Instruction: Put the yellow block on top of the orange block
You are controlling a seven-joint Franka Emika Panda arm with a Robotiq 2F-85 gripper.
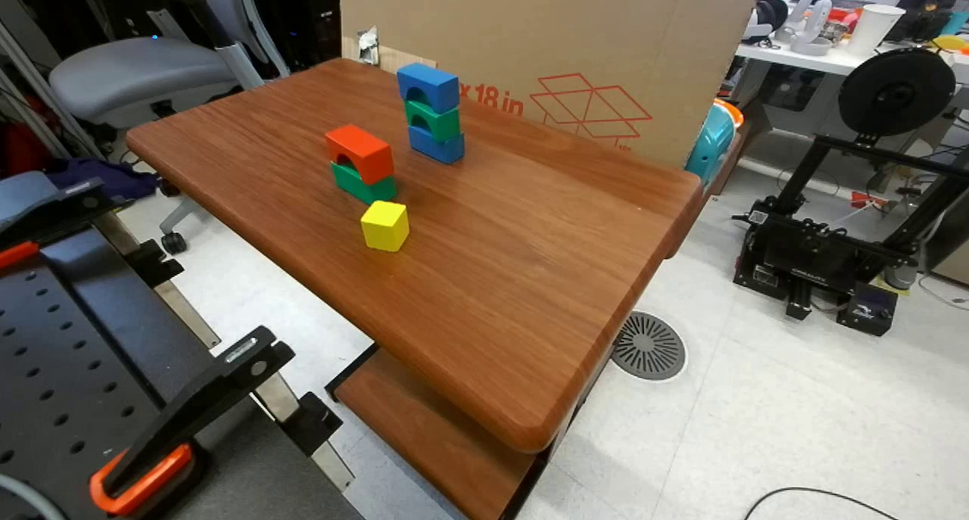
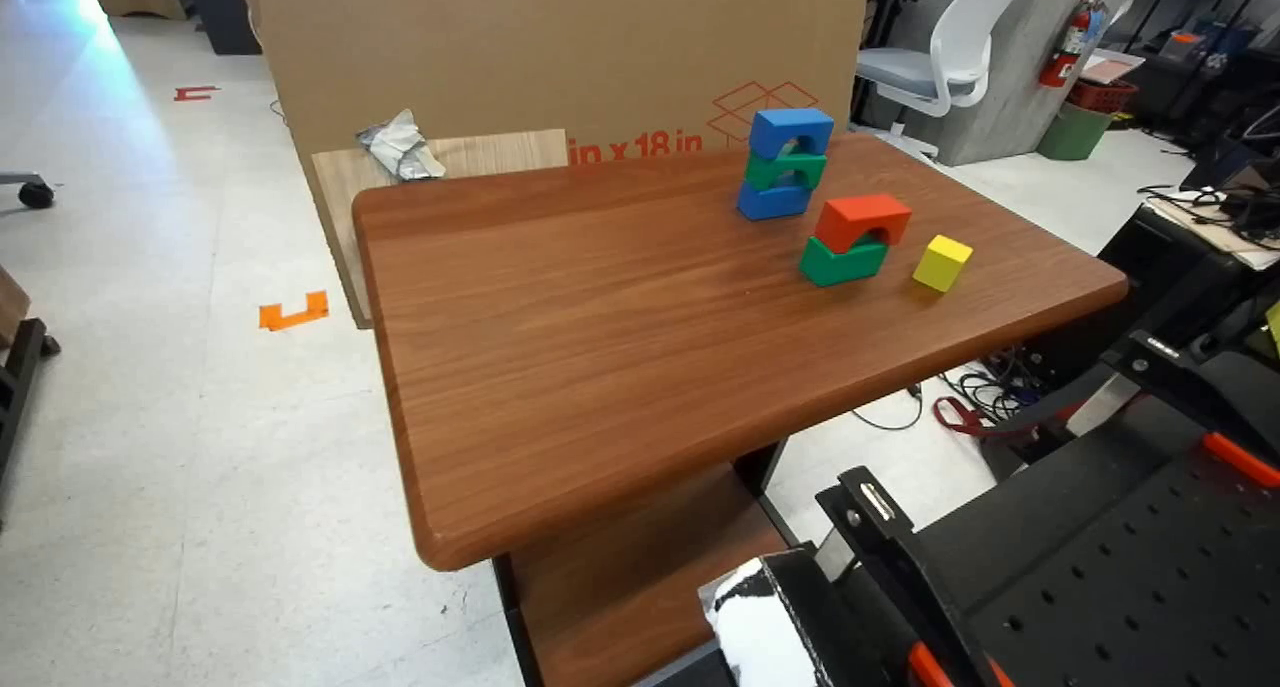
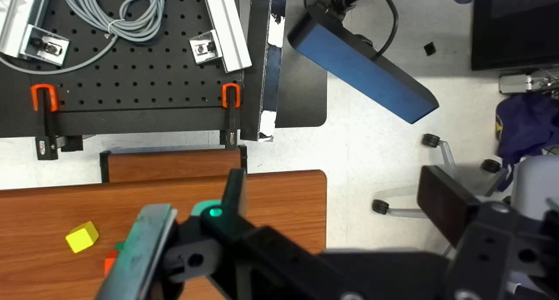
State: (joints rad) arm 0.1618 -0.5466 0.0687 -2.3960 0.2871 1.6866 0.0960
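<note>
Nearest, in the wrist view alone, the gripper (image 3: 292,228), spread wide and clasping nothing; then, just beside the orange block (image 1: 362,149) yet not touching it, on the same table (image 1: 515,293), the yellow block (image 1: 385,225), a plain bright cube with crisp edges. Counted outward: one yellow, one orange with an arched cutout, one green block (image 1: 371,190) directly beneath the orange block, and, beyond the orange block in both exterior views, a stack (image 2: 770,172) of two blue blocks (image 1: 430,79) with one green arch (image 1: 447,123) between. Well past the orange block, in an exterior view alone, one red fire extinguisher (image 2: 1068,45).
</note>
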